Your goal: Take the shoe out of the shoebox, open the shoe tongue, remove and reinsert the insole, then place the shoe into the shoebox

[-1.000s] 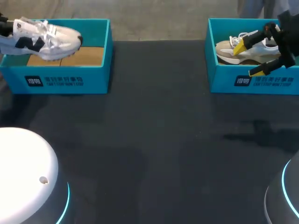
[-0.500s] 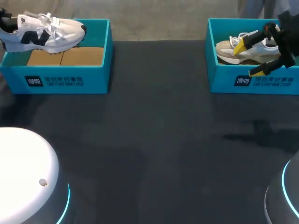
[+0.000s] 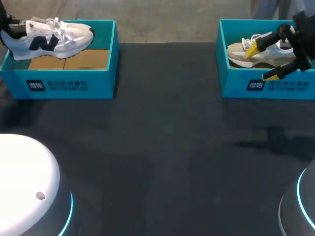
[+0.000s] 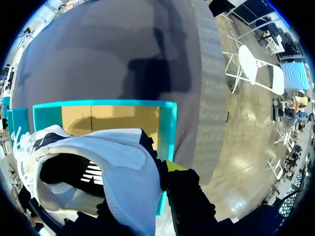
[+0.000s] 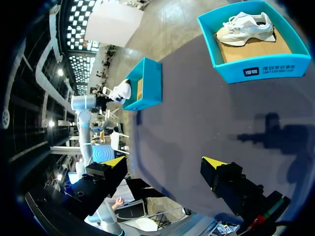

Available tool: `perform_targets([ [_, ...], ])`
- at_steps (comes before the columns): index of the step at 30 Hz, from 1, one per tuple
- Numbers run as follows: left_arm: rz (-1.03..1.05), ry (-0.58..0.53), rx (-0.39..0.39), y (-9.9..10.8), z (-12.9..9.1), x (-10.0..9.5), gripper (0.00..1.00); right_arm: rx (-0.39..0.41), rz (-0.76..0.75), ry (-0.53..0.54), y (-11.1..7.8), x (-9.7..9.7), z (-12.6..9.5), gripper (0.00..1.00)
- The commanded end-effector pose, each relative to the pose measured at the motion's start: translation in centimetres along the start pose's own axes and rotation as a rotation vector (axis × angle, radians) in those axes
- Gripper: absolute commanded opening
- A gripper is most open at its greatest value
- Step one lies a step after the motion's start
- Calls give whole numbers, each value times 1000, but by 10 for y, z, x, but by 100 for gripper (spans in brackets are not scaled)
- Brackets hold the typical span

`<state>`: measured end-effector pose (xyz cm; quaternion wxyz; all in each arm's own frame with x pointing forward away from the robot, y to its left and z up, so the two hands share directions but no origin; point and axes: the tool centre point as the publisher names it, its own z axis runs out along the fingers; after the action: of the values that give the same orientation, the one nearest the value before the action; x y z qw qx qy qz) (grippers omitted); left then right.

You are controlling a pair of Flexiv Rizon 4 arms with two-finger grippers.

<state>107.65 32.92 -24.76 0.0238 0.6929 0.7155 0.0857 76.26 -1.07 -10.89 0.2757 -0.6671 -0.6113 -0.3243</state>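
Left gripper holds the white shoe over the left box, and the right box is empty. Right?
Not quite. The right box is not empty: a beige shoe lies in it, as the head view shows. The left gripper does hold the white shoe over the left box.

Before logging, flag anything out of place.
Only the white shoe: it hangs above the left shoebox, heel in the left end effector, rather than lying inside. The beige shoe lies in the right shoebox.

table (image 3: 162, 147): dark, matte | 2nd teal box (image 3: 231, 89): far right corner | beige shoe (image 3: 236, 56): upright inside it
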Motion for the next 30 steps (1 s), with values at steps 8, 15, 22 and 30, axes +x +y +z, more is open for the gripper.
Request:
perform_targets([
  [8, 18, 7, 46, 25, 25, -6, 0, 0, 1, -2, 0, 0, 1, 100],
  [15, 26, 27, 46, 31, 45, -10, 0, 0, 1, -2, 0, 0, 1, 100],
  [22, 44, 34, 59, 29, 69, -16, 0, 0, 1, -2, 0, 0, 1, 100],
  [30, 33, 39, 73, 27, 85, -15, 0, 0, 1, -2, 0, 0, 1, 100],
])
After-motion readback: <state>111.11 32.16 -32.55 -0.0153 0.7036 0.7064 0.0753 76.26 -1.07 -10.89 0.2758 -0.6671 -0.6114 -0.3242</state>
